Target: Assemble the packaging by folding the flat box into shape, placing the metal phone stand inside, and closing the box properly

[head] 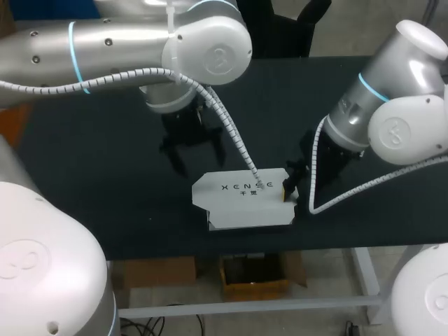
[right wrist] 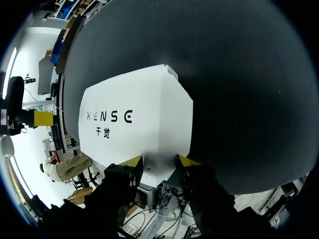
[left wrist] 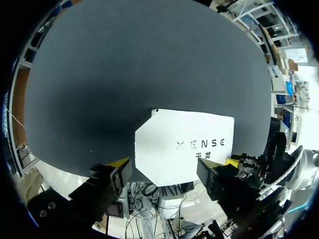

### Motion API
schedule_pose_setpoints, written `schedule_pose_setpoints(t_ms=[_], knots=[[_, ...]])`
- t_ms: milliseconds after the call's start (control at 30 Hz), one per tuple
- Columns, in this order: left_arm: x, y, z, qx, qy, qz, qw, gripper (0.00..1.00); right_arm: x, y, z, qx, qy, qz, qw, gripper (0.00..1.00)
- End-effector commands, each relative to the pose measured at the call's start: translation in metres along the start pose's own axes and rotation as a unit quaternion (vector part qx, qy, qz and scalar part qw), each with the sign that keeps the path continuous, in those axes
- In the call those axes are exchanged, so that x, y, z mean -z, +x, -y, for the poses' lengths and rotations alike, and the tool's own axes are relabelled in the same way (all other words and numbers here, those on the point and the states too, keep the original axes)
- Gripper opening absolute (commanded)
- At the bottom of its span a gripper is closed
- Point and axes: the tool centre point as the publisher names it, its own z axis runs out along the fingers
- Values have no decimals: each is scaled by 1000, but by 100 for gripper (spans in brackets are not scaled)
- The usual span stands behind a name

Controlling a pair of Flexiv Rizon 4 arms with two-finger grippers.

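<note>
The white box [head: 238,203] with dark print on its top lies folded near the table's front edge. My right gripper [head: 289,190] is at the box's right end. In the right wrist view, both yellow-tipped fingers of the right gripper [right wrist: 159,162] press that end of the box [right wrist: 139,119] from two sides. My left gripper [head: 196,157] hangs above and just behind the box, fingers spread wide. In the left wrist view the box [left wrist: 179,144] lies ahead of the left gripper [left wrist: 174,163], untouched. No metal phone stand shows in any view.
The black table [head: 105,175] stretches wide to the left of and behind the box. Its front edge [head: 175,255] runs close below the box. The left arm's spiral-wrapped cable [head: 231,136] crosses in front of the box in the head view.
</note>
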Motion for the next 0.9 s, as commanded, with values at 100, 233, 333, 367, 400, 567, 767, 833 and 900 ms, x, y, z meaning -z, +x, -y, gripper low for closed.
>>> schedule_pose_setpoints(t_ms=[100, 233, 333, 367, 400, 567, 767, 833, 900], knots=[[-15, 3, -8, -4, -134, 4, 991, 39, -1, -1, 2, 1, -5, -1, 1000, 41], [-26, 1, -16, -6, -130, 4, 991, 42, -1, -1, 2, 3, -7, -2, 1000, 40], [-35, -1, -20, -5, -128, 3, 992, 42, -2, -1, 2, 4, -9, -3, 1000, 40], [-38, -1, -21, -5, -127, 3, 992, 43, -2, -1, 2, 4, -10, -4, 1000, 40], [-41, -2, -22, -11, -125, 1, 992, 43, -2, -1, 1, 4, -11, -4, 1000, 40], [-51, -4, -24, -27, -104, -8, 994, 45, -3, -1, 2, 6, -17, -7, 1000, 40], [-57, -8, -23, -33, -93, -16, 995, 45, -3, -1, 2, 9, -24, -11, 1000, 40], [-58, -9, -25, -33, -85, -17, 996, 45, -2, -1, 2, 10, -26, -12, 1000, 40], [-59, -11, -26, -34, -83, -19, 996, 45, -2, -1, 1, 10, -28, -13, 999, 40]])
